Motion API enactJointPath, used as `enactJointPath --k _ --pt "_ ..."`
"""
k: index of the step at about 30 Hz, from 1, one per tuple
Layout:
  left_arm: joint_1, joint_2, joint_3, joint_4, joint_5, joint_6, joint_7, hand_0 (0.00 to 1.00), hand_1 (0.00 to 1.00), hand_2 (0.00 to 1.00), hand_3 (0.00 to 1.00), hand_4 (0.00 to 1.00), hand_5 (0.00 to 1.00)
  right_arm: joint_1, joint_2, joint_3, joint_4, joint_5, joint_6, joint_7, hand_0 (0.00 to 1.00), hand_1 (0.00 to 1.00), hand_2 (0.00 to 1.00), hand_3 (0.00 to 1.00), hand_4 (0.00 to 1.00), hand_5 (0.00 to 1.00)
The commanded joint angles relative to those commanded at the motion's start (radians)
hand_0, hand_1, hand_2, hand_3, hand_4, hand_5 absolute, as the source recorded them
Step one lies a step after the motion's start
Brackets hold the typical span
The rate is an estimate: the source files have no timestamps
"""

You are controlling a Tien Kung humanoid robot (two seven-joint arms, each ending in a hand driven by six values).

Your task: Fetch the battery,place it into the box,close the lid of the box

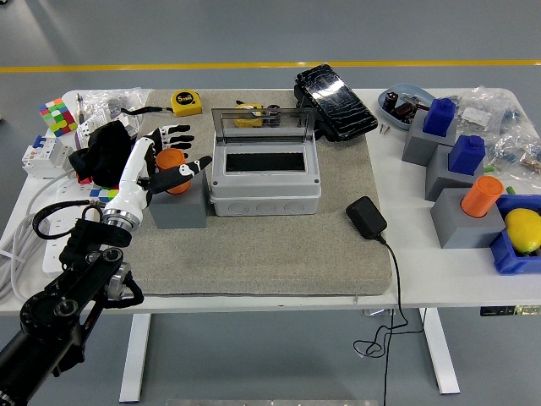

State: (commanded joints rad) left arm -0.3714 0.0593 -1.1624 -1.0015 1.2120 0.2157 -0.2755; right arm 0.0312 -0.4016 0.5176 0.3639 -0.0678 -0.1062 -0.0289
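Observation:
An orange cylindrical battery (169,160) stands upright in a grey block holder (179,208) on the left part of the grey mat. My left hand (180,153) reaches over it from the left. The black fingers (175,133) are spread behind the battery and the thumb (191,169) lies in front of it. I see no firm grip. The grey box (265,182) sits just right of the holder, and its clear lid (263,124) stands open at the back. My right arm is out of view.
A black pack (336,101) and a yellow tape measure (187,102) lie behind the box. A black adapter (366,216) with its cable lies right of the box. Grey holders with blue (466,154) and orange (482,195) cylinders stand at the right. At the left edge are black cloth (103,155) and a colour cube (56,116).

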Motion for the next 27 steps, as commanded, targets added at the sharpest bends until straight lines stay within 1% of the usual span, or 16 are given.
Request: enactJointPath --k 1,2,7,8,14,19,20,25,26,27 --pt "-0.001 -0.001 0.001 0.004 -0.005 0.004 -0.006 0.515 0.609 0.551 0.560 0.998 0.002 0.000 0.000 -0.001 0.000 0.000 0.000 0.000 0.546 0.600 0.589 0.542 0.915 0.482" --pt "-0.002 -0.002 0.002 0.008 -0.012 0.007 -0.013 0.451 0.507 0.484 0.499 0.998 0.002 0.001 0.000 -0.002 0.000 0.001 0.000 0.000 0.546 0.600 0.589 0.541 0.915 0.481" --pt "-0.003 -0.005 0.010 0.021 -0.030 0.007 -0.027 0.451 0.507 0.484 0.499 0.998 0.002 0.002 -0.001 -0.005 0.000 0.001 0.000 0.000 0.546 0.600 0.589 0.541 0.915 0.481" --pt "-0.003 -0.005 0.013 0.024 -0.034 0.008 -0.031 0.448 0.488 0.474 0.493 0.998 0.002 0.003 -0.001 -0.005 0.000 0.001 0.000 0.000 0.546 0.601 0.589 0.542 0.916 0.481" --pt "-0.003 -0.008 0.022 0.038 -0.059 0.013 -0.050 0.449 0.479 0.468 0.499 0.998 0.002 0.003 -0.002 -0.010 0.000 0.002 0.000 0.000 0.545 0.599 0.589 0.542 0.916 0.480" --pt "-0.011 -0.013 0.028 0.052 -0.082 0.019 -0.061 0.449 0.479 0.468 0.499 0.998 0.002 0.004 -0.002 -0.011 0.000 0.003 -0.001 0.000 0.545 0.599 0.589 0.542 0.916 0.480" --pt "-0.012 -0.014 0.030 0.055 -0.085 0.020 -0.063 0.418 0.457 0.467 0.497 0.995 0.002 0.004 -0.002 -0.011 0.000 0.002 -0.001 0.000 0.546 0.600 0.588 0.541 0.916 0.480" --pt "-0.017 -0.024 0.032 0.071 -0.105 0.026 -0.073 0.418 0.457 0.467 0.497 0.995 0.002 0.004 -0.002 -0.011 0.000 0.002 -0.001 0.000 0.546 0.600 0.588 0.541 0.916 0.480" --pt "-0.018 -0.026 0.032 0.074 -0.107 0.027 -0.075 0.312 0.373 0.410 0.458 0.955 0.002 0.004 -0.001 -0.012 0.000 0.002 -0.001 0.001 0.547 0.600 0.588 0.541 0.916 0.480" --pt "-0.020 -0.028 0.031 0.077 -0.110 0.028 -0.076 0.312 0.373 0.410 0.458 0.955 0.002 0.004 -0.002 -0.012 0.000 0.002 -0.001 0.000 0.547 0.600 0.588 0.541 0.916 0.480"
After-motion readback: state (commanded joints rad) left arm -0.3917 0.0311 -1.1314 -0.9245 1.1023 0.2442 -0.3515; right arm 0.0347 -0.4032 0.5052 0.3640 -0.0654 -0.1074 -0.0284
